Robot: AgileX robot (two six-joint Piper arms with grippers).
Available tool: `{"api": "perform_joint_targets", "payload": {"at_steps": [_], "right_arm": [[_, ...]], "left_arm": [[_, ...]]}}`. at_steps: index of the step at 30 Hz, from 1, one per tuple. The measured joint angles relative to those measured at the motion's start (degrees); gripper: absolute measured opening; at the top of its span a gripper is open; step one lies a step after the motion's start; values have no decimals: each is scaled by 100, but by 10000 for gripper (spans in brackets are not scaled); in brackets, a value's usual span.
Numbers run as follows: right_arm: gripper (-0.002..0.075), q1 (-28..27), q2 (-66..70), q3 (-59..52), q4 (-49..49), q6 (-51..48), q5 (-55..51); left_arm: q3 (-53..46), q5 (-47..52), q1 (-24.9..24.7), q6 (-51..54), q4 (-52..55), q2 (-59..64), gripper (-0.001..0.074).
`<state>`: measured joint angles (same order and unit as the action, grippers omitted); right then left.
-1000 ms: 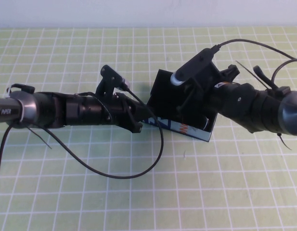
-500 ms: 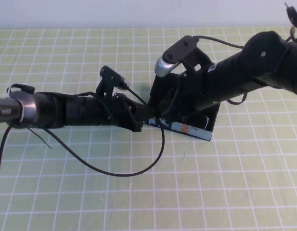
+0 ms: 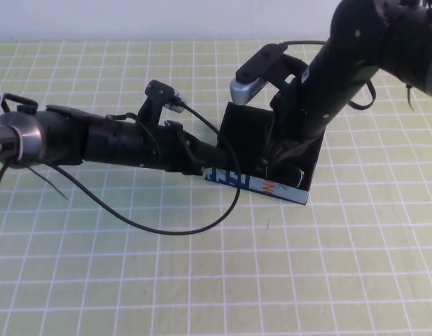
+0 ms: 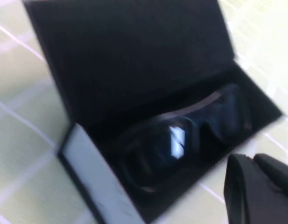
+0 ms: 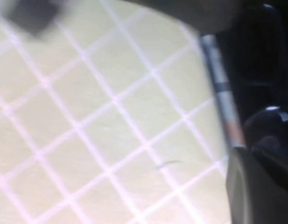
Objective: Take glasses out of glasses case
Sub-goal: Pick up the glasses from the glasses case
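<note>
The glasses case (image 3: 254,183) lies open at the table's middle, its black flap lid (image 3: 242,129) raised and its light blue printed front facing me. The black glasses (image 4: 181,140) lie inside it. In the high view only one end of them (image 3: 291,175) shows beside the right arm. My left gripper (image 3: 204,162) is at the case's left end, and part of it shows in the left wrist view (image 4: 256,191). My right gripper (image 3: 275,164) points down into the case, right over the glasses. It also shows in the right wrist view (image 5: 260,191), next to a lens (image 5: 270,122).
The table is covered by a green mat (image 3: 201,280) with a white grid. The left arm's black cable (image 3: 166,231) loops over the mat in front of the case. A white wall (image 3: 166,17) runs along the back.
My right arm has swung up and over, so its gripper now points steeply down into the case. My left arm has shifted slightly toward the back. The case has stayed in place.
</note>
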<state>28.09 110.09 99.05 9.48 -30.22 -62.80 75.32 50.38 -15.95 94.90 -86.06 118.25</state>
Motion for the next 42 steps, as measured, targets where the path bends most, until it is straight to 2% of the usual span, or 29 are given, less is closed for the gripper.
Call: {"api": "perform_joint_targets", "payload": {"at_steps": [7, 10, 14, 17, 42], "right_arm": [[8, 0, 837, 1116, -182, -621, -572], [63, -11, 1064, 1360, -182, -753, -612], [181, -114, 1327, 1646, -182, -872, -648], [225, -153, 1520, 1828, -241, -905, -658], [220, -166, 2056, 1921, -288, -1229, -310]], "left_arm": [[363, 1166, 290, -1342, 998, 0, -4], [435, 1483, 484, -1649, 1102, 0, -4], [456, 1610, 661, -1846, 1139, 0, -4], [456, 1613, 692, -1872, 1152, 0, -4], [456, 1664, 692, -1907, 1164, 0, -4]]}}
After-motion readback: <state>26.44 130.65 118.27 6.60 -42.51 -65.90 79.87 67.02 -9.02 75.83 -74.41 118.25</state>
